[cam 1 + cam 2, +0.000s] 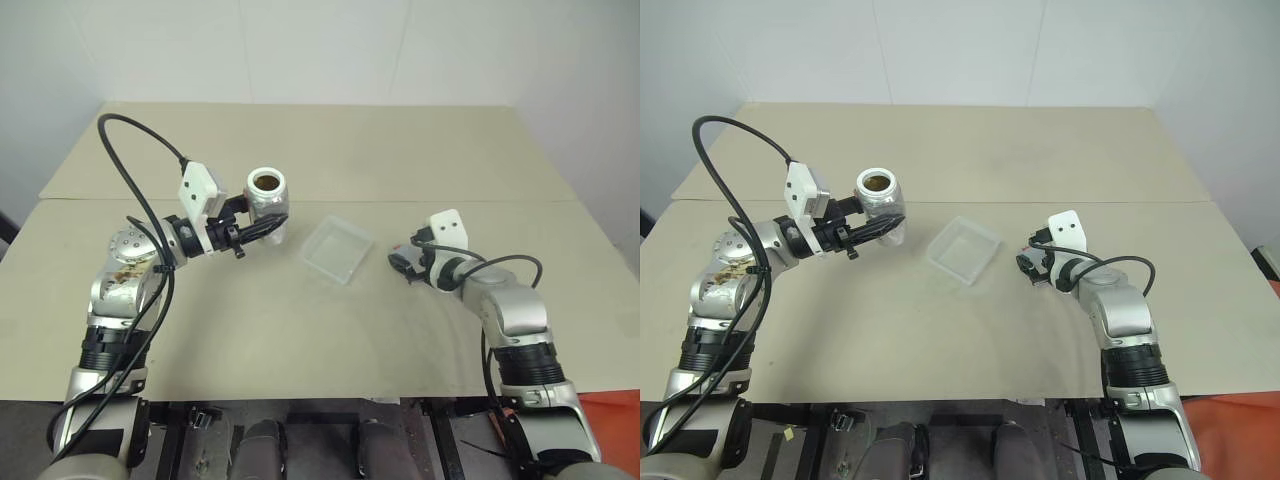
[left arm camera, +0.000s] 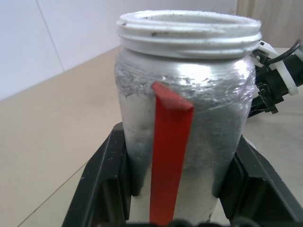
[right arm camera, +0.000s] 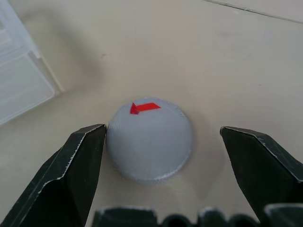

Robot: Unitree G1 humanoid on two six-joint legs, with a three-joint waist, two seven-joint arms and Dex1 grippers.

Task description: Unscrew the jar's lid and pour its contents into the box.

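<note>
**Lid off & set down; jar up, ready to pour**

Jar is held above the bench, upright, mouth open – threaded rim bare, brown bits visible down inside from the head views. Left pincer is clenched on the jar's lower body, one black finger each side, so the mouth stays clear of the grip & free to tip. Upright hold makes sense: nothing spills till it's over the target. A red strip runs down the jar's side, facing the left wrist cam.

Box sits on the bench between the two arms, near the jar, toward the robot's right and lower; looks to have nothing in it yet. Its closeness means prob. only a short carry + wrist roll is needed for the pour.

Lid lies flat on the bench, red mark up, just beside the box on its right-hand side – parked out of the pour path. Right pincer is released: fingers stand wide to either side of the lid, a gap on the right side only, the left finger right up against its edge. So the lid reads as let go, not gripped.

Judgement: unscrew step done; the pour is what's left. Next needs the left arm to bring the jar mouth over the box, then tilt. Risk: box is shallow & light, so tiny bits could bounce out or miss if tipped from too high.
</note>
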